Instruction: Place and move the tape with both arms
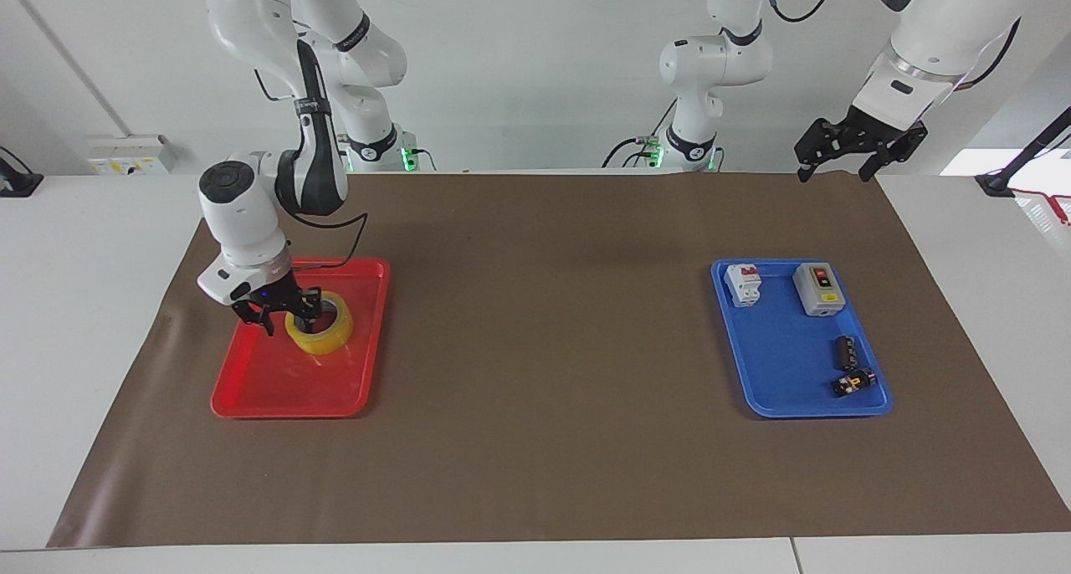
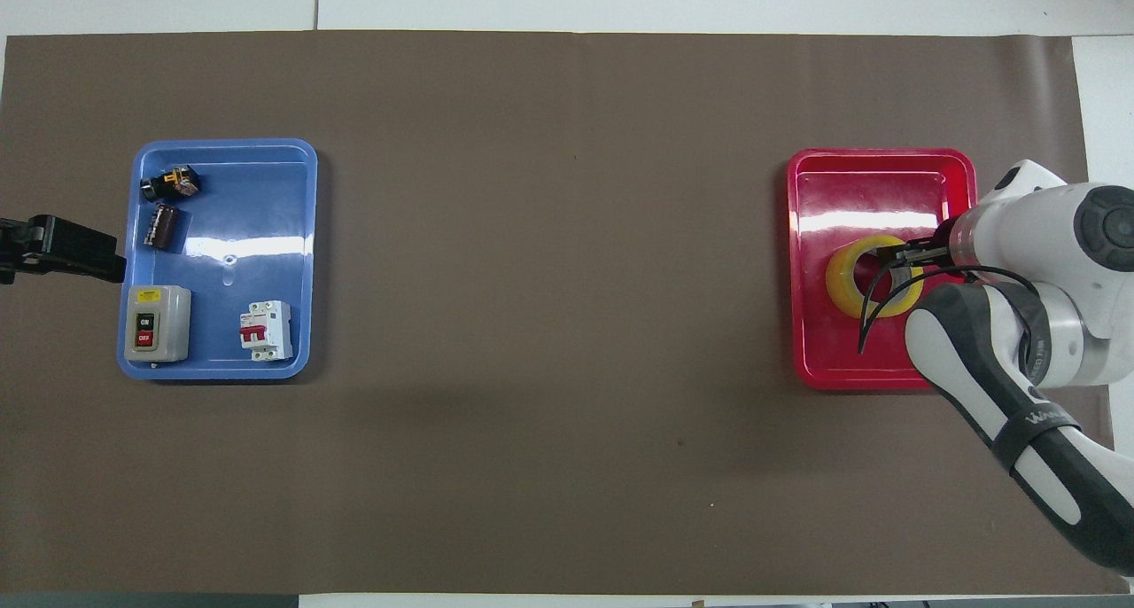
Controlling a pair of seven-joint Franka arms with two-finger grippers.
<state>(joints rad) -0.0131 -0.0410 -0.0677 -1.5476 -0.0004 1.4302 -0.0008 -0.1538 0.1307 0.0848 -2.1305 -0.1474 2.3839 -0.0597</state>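
1. At the right arm's end of the brown paper mat (image 1: 544, 323), the right gripper (image 1: 289, 316) is low in the shallow red plastic tray (image 1: 284, 402). Its claw is spread, one finger inside the ring and one outside its wall, and it grips nothing.
2. The roll of translucent yellow packing tape (image 1: 322, 335) lies flat on the red tray's floor, in the half nearer to the robots. It is the only thing in that tray.
3. Judged from this, the placing step is at its end: the tape is down and the claw is loose around it.
4. The next move calls for a straight lift of the right gripper, so that the inner finger clears the ring without dragging or tipping it.
5. The shallow blue plastic tray (image 1: 778, 377), toward the left arm's end, holds four parts:
   - a white circuit breaker with a red lever (image 1: 743, 284);
   - a grey switch box (image 1: 817, 289) beside it;
   - a dark cylindrical capacitor (image 1: 843, 351), farther from the robots;
   - a small black-and-yellow component (image 1: 852, 382), farthest from the robots.
6. The left gripper (image 1: 852, 151) waits raised over the mat's edge at that end, its claw spread and empty.
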